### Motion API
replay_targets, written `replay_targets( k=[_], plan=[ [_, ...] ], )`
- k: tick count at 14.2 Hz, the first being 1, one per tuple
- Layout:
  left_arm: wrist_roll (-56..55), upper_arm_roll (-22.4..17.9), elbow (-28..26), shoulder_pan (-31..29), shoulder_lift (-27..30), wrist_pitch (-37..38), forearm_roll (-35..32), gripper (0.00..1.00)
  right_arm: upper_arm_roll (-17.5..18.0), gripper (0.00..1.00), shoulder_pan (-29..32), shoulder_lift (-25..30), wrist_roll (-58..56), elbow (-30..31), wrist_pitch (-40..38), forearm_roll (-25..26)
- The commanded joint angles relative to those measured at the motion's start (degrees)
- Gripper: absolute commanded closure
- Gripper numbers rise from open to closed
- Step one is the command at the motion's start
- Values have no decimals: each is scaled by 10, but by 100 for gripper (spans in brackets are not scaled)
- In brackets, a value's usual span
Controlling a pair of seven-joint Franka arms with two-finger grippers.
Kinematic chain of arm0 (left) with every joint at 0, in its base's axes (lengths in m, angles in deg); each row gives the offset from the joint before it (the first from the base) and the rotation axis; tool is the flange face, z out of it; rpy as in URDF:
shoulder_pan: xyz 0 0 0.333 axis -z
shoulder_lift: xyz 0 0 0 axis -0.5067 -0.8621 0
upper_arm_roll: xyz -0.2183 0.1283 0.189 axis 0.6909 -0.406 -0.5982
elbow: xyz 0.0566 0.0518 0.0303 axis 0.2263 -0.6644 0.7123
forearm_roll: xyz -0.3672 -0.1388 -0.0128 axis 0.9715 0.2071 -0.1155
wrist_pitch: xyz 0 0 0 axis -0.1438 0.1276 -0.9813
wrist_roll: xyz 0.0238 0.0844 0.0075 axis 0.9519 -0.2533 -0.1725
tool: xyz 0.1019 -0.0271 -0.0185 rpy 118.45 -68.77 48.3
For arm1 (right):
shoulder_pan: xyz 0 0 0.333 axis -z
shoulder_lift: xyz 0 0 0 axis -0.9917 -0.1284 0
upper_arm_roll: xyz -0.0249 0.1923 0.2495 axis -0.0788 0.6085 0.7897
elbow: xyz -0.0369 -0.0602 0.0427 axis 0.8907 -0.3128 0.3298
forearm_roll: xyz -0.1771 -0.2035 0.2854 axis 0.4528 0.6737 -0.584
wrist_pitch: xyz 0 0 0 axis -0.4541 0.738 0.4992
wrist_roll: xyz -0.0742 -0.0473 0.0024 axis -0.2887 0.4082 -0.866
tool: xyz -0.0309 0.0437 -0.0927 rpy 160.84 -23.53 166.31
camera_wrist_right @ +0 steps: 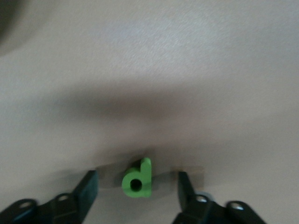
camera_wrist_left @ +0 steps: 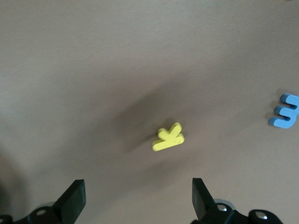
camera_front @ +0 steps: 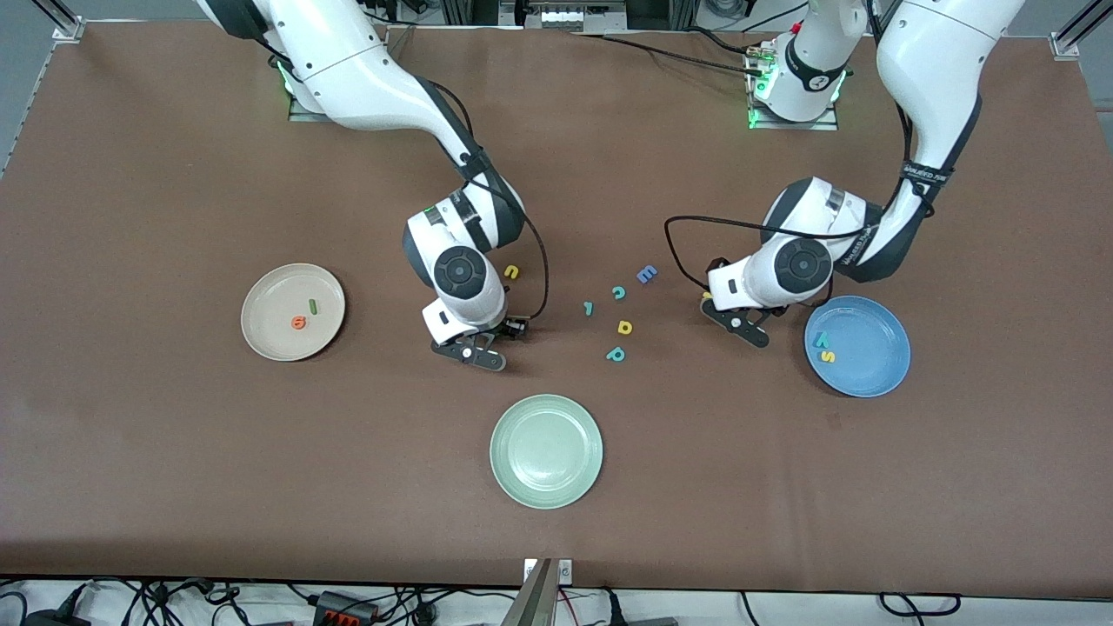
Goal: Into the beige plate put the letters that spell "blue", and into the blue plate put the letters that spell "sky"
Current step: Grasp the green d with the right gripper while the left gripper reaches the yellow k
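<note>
Between right claw fingers, green b, hidden from front

I count three plates and twelve foam letters on my bench: four yellow, four teal, two green, one orange, one blue.

Two letters were held in the plate toward the right arm's end of the table; another plate was set near the front edge.
</note>
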Motion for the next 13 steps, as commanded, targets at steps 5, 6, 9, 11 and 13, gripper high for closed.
replay_targets(
  k=[5, 6, 9, 11, 13],
  plan=[
    [-5, 2, -64, 4, 15, -82, -18, 0, 3, 35, -1, -4, 8, -12, -3, -20],
    [-5, 2, -65, 4, 10, -89, -18, 0, 3, 37, -1, -4, 7, -12, -3, -19],
    [-12, 2, -65, 4, 9, -94, -18, 0, 3, 46, 2, -4, 4, -12, -3, -19],
    [-14, 2, -62, 0, 1, -96, -18, 0, 3, 59, 2, -3, 4, -12, -4, -19],
    [-20, 2, -61, -1, -2, -98, -17, 0, 3, 70, 2, -3, 2, -11, -5, -19]
  ],
)
